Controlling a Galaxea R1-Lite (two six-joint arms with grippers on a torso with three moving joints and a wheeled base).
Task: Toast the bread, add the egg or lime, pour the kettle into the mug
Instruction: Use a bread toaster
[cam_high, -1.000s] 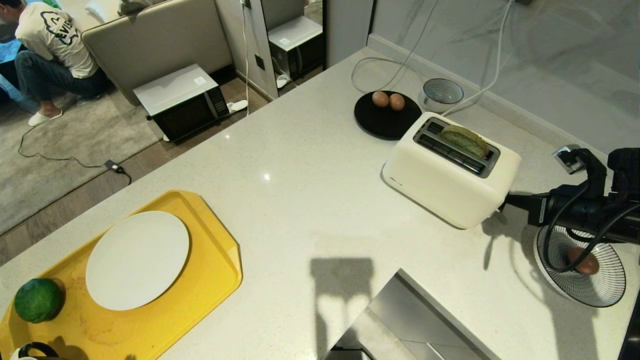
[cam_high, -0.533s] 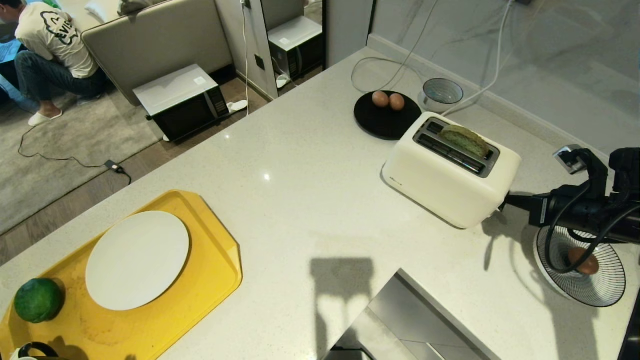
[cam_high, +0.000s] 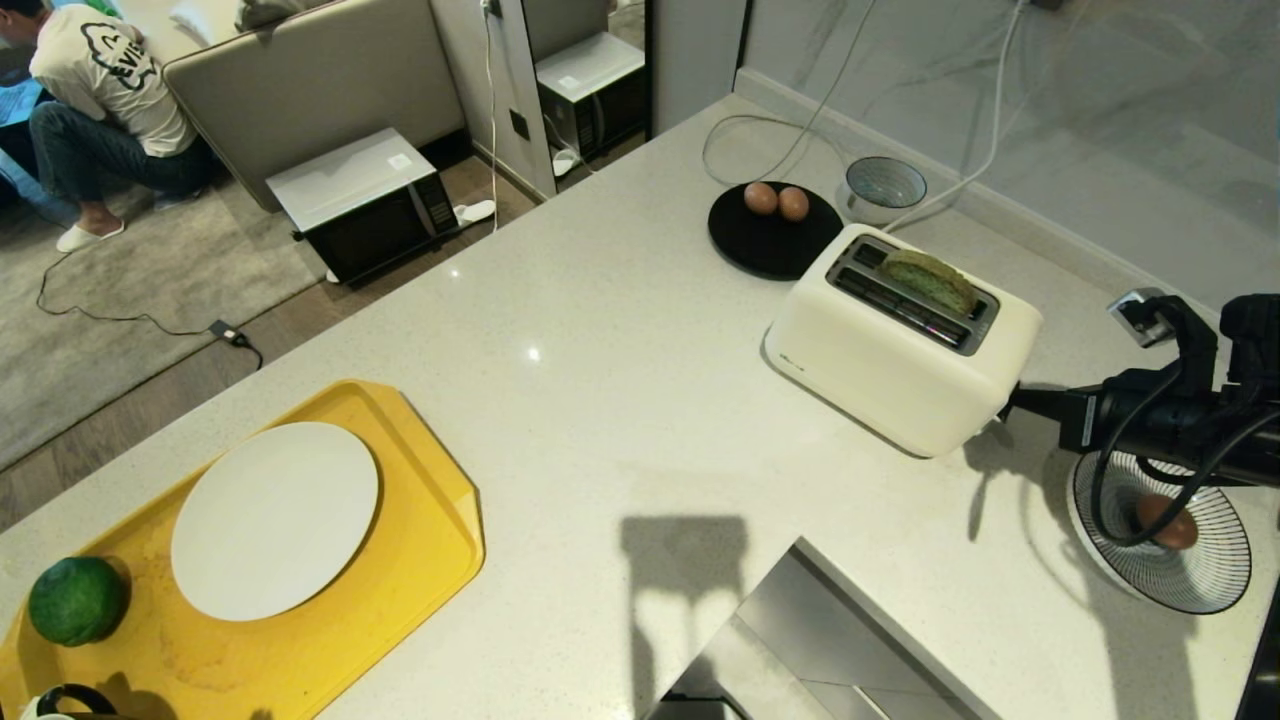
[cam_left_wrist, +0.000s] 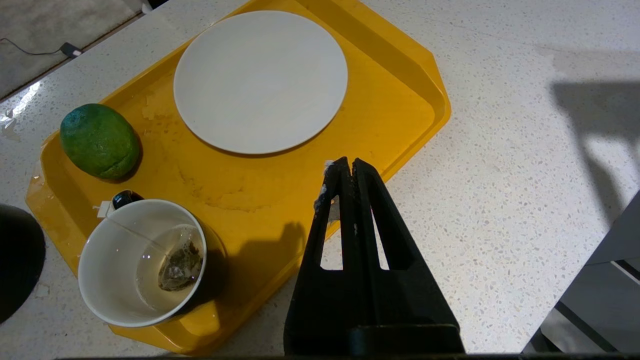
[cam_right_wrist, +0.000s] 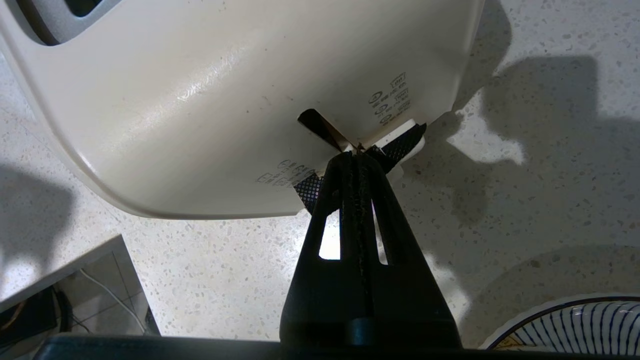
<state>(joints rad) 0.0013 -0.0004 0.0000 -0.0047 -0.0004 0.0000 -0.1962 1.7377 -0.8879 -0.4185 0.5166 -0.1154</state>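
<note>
A cream toaster (cam_high: 900, 340) holds pale green bread (cam_high: 930, 280). At its eleven o'clock, two reddish-brown eggs (cam_high: 777, 201) sit on a black plate (cam_high: 770, 245). A white plate (cam_high: 275, 518) and dark green lime (cam_high: 75, 600) lie on a yellow tray (cam_high: 420, 470). At the toaster's four o'clock is a black-and-white striped dish (cam_high: 1190, 580).

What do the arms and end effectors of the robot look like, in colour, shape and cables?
The right end effector is matte black, with two long tapering fingers with cut-out slots and cross-hatched pads. The left end effector has the same black, slotted, wedge-shaped fingers. In the head view, the right arm is black with looping black cables and a small silver-grey block on top.
</note>
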